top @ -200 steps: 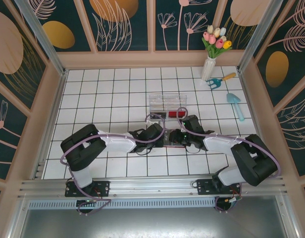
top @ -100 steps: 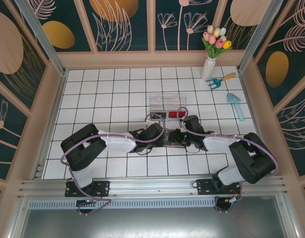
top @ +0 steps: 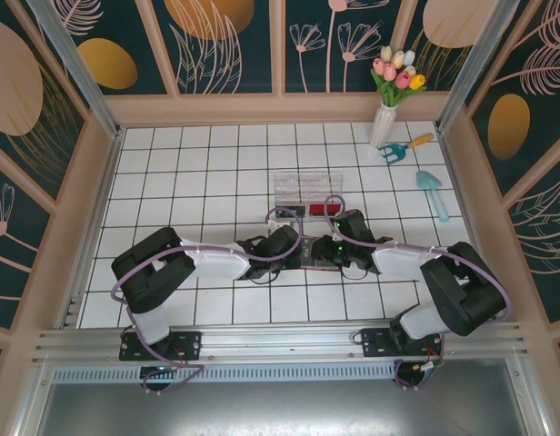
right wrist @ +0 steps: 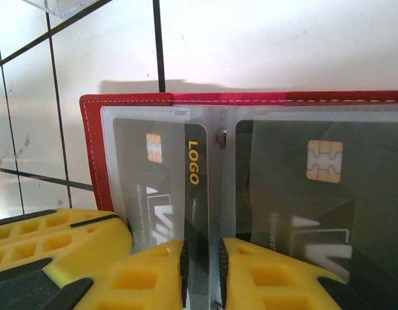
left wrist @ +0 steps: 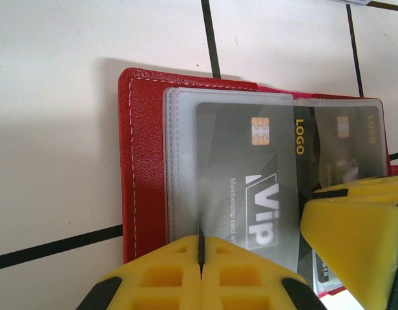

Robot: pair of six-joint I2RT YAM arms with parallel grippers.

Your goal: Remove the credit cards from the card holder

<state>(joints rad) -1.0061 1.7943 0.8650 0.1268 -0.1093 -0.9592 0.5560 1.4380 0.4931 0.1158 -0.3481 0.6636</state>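
The red card holder lies open on the white tiles, its clear sleeves holding black credit cards marked VIP and LOGO. My left gripper is shut at the near edge of the sleeves, with a thin clear sleeve pinched edge-on. My right gripper stands over the card holder. Its jaws are closed to a narrow gap on a clear sleeve beside two credit cards. From above, both grippers meet over the card holder mid-table.
A clear plastic box stands just behind the grippers, with a red item at its front. A vase of tulips, a small rake and a blue trowel lie at the back right.
Both arms have stayed nearly still over the card holder. The jaws of both grippers have closed a little tighter.
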